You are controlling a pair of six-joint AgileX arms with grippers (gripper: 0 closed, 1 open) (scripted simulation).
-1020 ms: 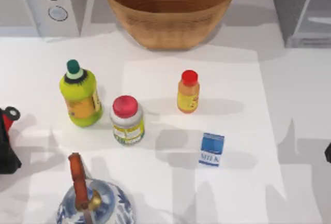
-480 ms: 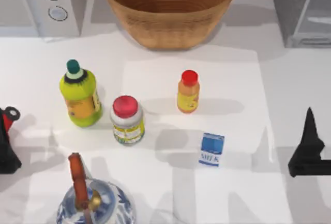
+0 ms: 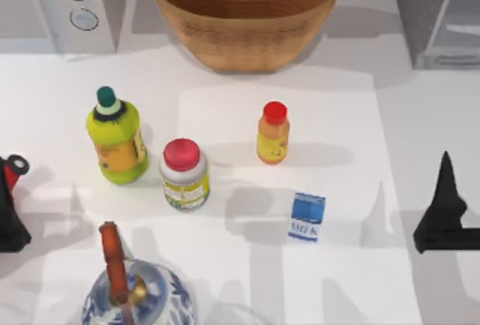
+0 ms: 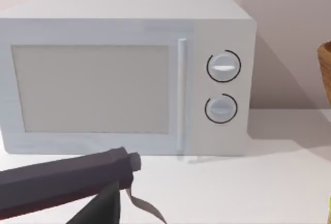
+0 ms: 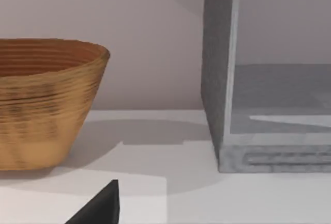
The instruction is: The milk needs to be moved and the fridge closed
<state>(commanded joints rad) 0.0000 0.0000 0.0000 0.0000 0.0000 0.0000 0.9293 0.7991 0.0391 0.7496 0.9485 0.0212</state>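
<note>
The milk (image 3: 307, 218) is a small blue-and-white carton standing upright on the white table, right of centre near the front. The fridge (image 3: 437, 14) stands at the back right corner, a grey cabinet with its inside showing; in the right wrist view its speckled wall (image 5: 217, 74) and bare interior face the camera. My right gripper (image 3: 443, 214) is a black shape over the table's right side, well right of the milk and apart from it. My left gripper (image 3: 9, 212) sits parked at the left edge.
A woven basket (image 3: 246, 11) stands at back centre, a white microwave (image 3: 66, 6) with two dials at back left. An orange bottle (image 3: 273, 133), a red-capped jar (image 3: 184, 175) and a green bottle (image 3: 117, 139) stand left of the milk. A blue-white teapot (image 3: 133, 295) sits front left.
My right gripper came into the top view from the right edge and has since shifted slightly further left. The milk, bottles and left arm have not moved.
</note>
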